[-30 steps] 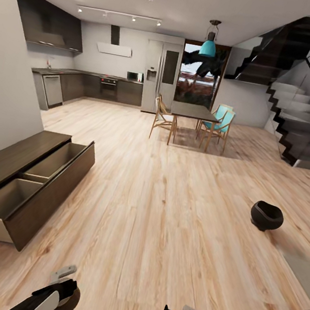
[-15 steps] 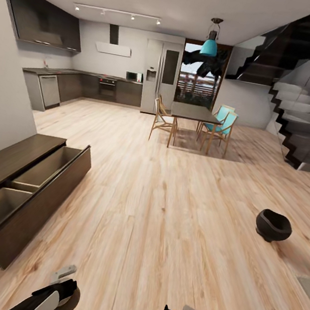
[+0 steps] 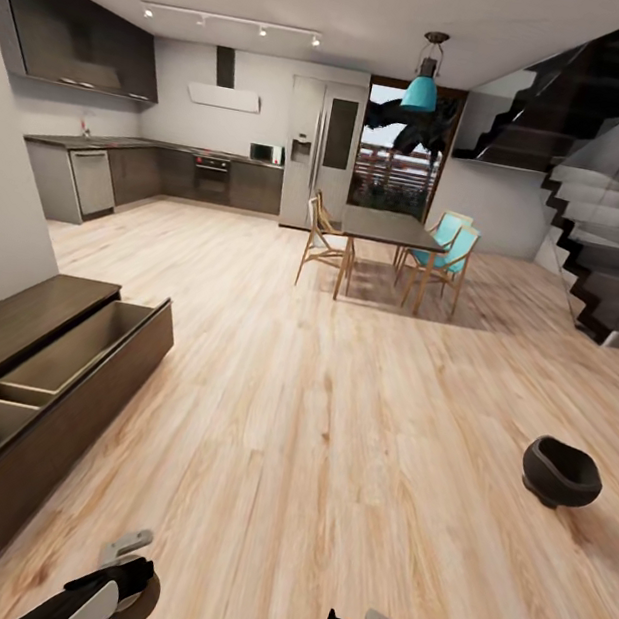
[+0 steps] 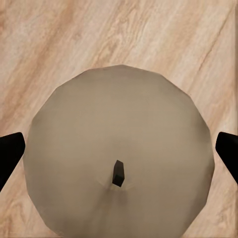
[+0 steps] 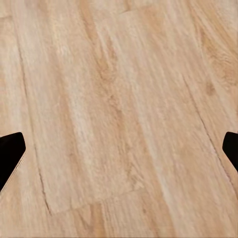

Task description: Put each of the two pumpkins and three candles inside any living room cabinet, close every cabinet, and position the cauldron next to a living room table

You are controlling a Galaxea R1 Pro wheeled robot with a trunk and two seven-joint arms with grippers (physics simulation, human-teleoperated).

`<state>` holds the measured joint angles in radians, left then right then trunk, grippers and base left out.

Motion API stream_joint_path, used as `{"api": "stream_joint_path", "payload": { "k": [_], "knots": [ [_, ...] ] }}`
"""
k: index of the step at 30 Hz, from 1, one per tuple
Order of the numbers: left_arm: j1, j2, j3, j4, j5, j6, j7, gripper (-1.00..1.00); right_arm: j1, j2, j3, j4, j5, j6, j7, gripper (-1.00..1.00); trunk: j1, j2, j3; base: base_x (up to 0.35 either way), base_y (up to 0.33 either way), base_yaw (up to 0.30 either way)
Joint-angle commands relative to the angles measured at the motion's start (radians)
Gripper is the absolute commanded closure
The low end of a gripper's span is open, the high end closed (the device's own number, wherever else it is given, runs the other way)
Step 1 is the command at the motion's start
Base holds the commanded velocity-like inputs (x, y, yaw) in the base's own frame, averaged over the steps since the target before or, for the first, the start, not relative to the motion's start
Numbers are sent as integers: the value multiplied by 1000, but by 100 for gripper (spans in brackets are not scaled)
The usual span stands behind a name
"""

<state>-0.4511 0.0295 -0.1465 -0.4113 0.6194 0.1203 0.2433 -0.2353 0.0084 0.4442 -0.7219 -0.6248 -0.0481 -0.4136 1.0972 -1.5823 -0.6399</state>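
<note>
**Robot in transit, cabinet open**

The cabinet point(image 3: 33, 383) stands near left, both drawers out and apparently empty. The cauldron point(image 3: 562, 473) sits right on the floor point(image 3: 328, 435). Both pincers spread wide, the left holding a round object, the right nothing. Next likely: closing the drawers or fetching items.

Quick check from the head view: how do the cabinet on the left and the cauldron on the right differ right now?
The cabinet is a long, low, dark brown box along the left wall; the cauldron is small, round and black, out on open floor. The cabinet's drawers are pulled out, showing pale insides; the cauldron's wide mouth tips a little toward the camera. No pumpkins or candles are visible in either.
</note>
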Motion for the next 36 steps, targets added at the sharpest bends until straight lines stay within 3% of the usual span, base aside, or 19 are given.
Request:
{"api": "stream_joint_path", "payload": {
  "k": [1,36],
  "knots": [
    [0,1,-8,-3,7,4,8,100,-1,-1,5,-1,-10,-5,-6,-100,1,0,-1,331,0,0],
    [0,0,-11,15,5,4,7,100,-1,-1,5,1,-11,-6,-6,-100,1,0,-1,331,-50,0]
  ]
}}
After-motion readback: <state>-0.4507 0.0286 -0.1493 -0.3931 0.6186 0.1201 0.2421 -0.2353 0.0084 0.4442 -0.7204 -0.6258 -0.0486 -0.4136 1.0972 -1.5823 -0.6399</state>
